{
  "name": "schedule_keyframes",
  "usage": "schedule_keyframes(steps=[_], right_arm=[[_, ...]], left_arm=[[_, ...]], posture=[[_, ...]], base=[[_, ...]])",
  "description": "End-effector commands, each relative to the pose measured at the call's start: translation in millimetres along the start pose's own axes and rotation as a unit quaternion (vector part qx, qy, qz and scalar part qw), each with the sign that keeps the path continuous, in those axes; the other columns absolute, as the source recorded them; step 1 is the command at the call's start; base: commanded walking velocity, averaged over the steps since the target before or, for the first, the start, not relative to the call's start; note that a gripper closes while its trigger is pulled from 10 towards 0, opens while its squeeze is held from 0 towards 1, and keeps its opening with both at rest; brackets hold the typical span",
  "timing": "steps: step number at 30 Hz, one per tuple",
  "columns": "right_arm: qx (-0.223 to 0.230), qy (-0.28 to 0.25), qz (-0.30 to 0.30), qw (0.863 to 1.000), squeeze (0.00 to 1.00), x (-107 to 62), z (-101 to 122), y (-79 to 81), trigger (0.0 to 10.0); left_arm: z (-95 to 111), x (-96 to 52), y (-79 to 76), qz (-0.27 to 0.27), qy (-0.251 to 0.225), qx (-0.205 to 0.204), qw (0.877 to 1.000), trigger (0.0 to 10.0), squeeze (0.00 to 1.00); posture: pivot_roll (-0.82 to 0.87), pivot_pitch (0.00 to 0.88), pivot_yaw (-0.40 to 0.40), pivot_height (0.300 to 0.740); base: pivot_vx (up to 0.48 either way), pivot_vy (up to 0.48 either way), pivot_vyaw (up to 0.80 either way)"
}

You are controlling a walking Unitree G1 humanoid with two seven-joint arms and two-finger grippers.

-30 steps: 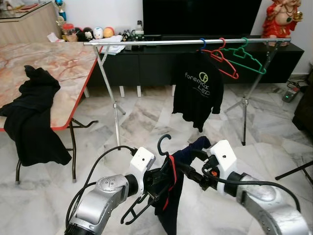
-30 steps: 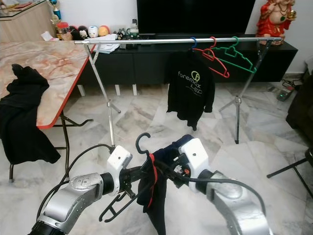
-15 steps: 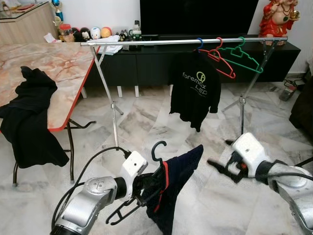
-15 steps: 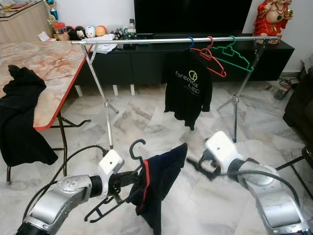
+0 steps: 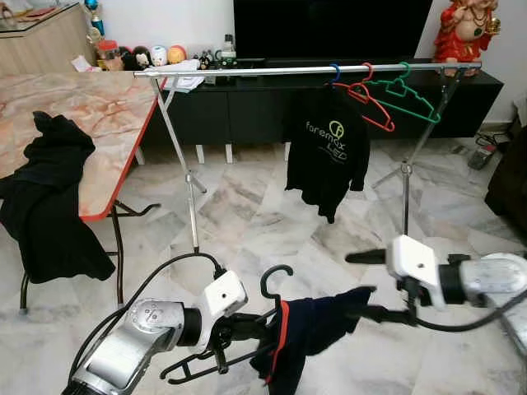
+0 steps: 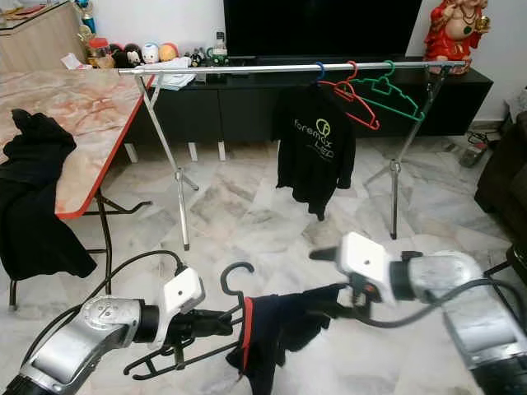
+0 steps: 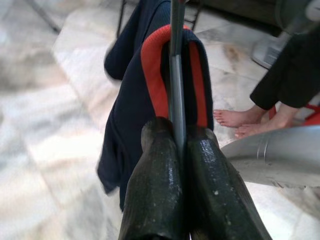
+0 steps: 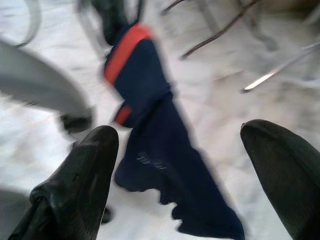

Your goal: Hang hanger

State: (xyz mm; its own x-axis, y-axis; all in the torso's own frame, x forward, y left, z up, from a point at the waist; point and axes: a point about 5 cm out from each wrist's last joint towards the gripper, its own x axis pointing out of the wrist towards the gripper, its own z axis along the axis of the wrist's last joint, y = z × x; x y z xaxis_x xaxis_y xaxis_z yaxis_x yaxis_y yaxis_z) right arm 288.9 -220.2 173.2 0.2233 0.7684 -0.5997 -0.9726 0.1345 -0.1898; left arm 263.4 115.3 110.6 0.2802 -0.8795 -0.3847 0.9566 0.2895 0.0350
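Observation:
My left gripper [image 5: 247, 323] is shut on the upper bar of a black hanger [image 5: 198, 366], whose hook [image 5: 276, 276] points up. The left wrist view shows its fingers [image 7: 155, 165] pinching the thin bar. A navy shirt with a red collar [image 5: 309, 333] is draped over the hanger and stretches toward the right. My right gripper [image 5: 356, 285] is open at the shirt's right end, its lower finger touching the cloth; the right wrist view has the shirt [image 8: 155, 145] ahead between the spread fingers. The clothes rail [image 5: 272, 72] stands farther ahead.
On the rail hang a black printed T-shirt [image 5: 327, 148], a red hanger [image 5: 368, 103] and a green hanger [image 5: 412, 95]. A marble table [image 5: 99, 107] with a black garment [image 5: 45, 189] is on the left. A person's bare feet [image 7: 240, 122] stand close by.
My right gripper left the hanger's neck, swung out right, and now sits open at the shirt's right end. The left gripper lowered the hanger, and the shirt now stretches sideways.

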Motion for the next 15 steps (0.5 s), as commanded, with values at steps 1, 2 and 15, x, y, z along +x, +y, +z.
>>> schedule_keyframes(steps=[1,2,15], right_arm=[[-0.006,-0.001,0.042,0.999,0.0,3.9,-1.2,6.2,10.0],[-0.007,-0.001,0.059,0.998,0.0,5.8,-2.4,9.5,10.0],[-0.01,-0.023,0.102,0.994,0.0,42.4,-11.6,6.8,10.0]], left_arm=[[9.0,1.3,-3.4,-0.021,-0.022,0.037,0.999,10.0,0.0],[9.9,1.1,-3.8,-0.026,-0.025,0.044,0.998,10.0,0.0],[21.9,9.2,-8.1,-0.093,-0.026,0.073,0.993,10.0,0.0]], posture=[[-0.02,0.096,-0.019,0.74],[-0.02,0.096,-0.019,0.74],[0.0,0.082,-0.028,0.74]], base=[[0.0,0.0,0.0],[0.0,0.0,0.0],[0.0,0.0,0.0]])
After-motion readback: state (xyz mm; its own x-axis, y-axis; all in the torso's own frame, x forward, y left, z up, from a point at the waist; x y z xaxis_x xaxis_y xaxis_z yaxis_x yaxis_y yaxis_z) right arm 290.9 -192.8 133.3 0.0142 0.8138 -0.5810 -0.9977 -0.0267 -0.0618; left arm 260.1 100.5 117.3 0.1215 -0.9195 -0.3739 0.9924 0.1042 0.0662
